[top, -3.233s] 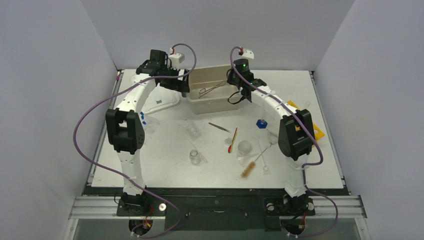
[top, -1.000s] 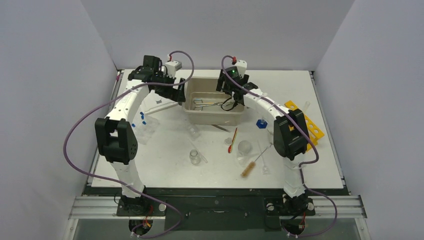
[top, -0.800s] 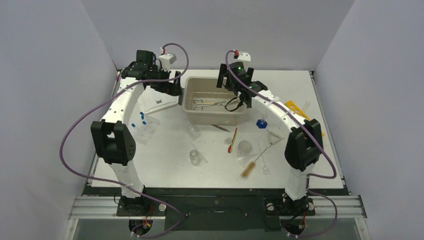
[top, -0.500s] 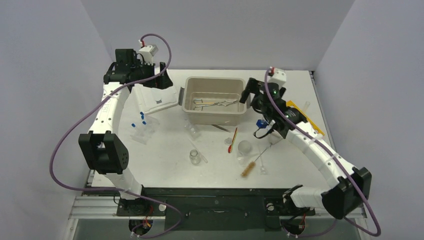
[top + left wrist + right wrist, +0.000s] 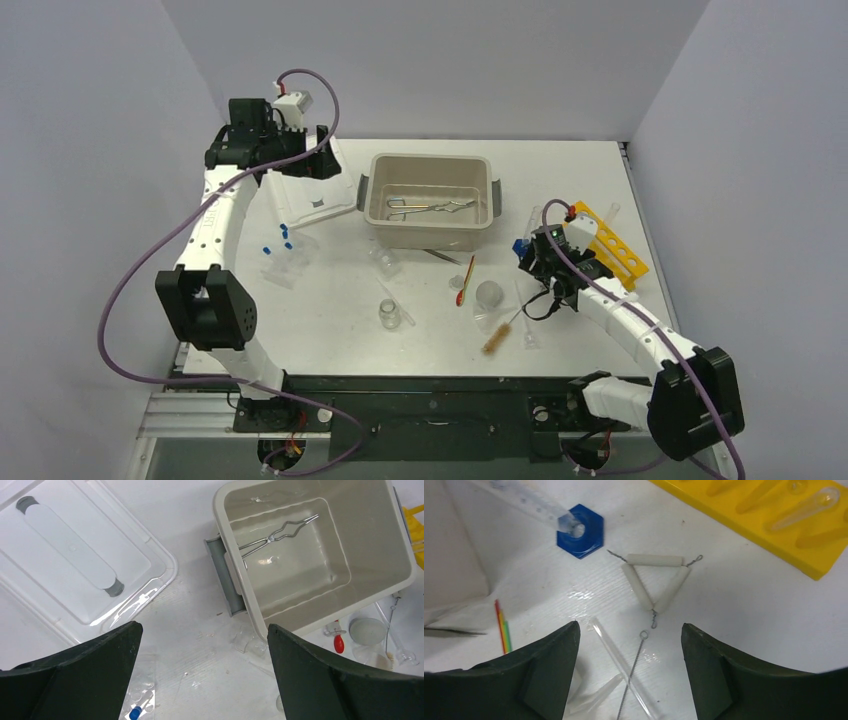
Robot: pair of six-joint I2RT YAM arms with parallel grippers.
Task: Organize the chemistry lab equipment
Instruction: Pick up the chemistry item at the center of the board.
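Note:
The metal forceps point(image 5: 430, 208) point(image 5: 272, 536) lie inside the beige tub point(image 5: 428, 238). On the table lie tweezers point(image 5: 440, 256), a green-and-red spatula point(image 5: 466, 280), a glass vial point(image 5: 388, 315), a round glass dish point(image 5: 490, 295), a brown-bristled wire brush point(image 5: 497, 338) and blue-capped tubes point(image 5: 285, 235). My right gripper point(image 5: 540, 278) point(image 5: 629, 625) hangs open above the brush's wire handle point(image 5: 631, 680) and a glass rod point(image 5: 619, 660), holding nothing. A white clay triangle point(image 5: 672, 560) lies just beyond its fingertips. My left gripper point(image 5: 322, 160) point(image 5: 202, 625) is open and empty, high above the table left of the tub.
The tub's white lid point(image 5: 310, 195) point(image 5: 70, 565) lies flat to the left of the tub. A yellow tube rack point(image 5: 612, 248) point(image 5: 744, 515) sits at the right. A blue hexagonal base with a clear cylinder point(image 5: 522, 246) point(image 5: 581, 530) lies between the tub and the rack.
My right arm has swung from the tub toward the near right and come down over the triangle and brush handle. The left arm drew back to the left and now moves only slowly.

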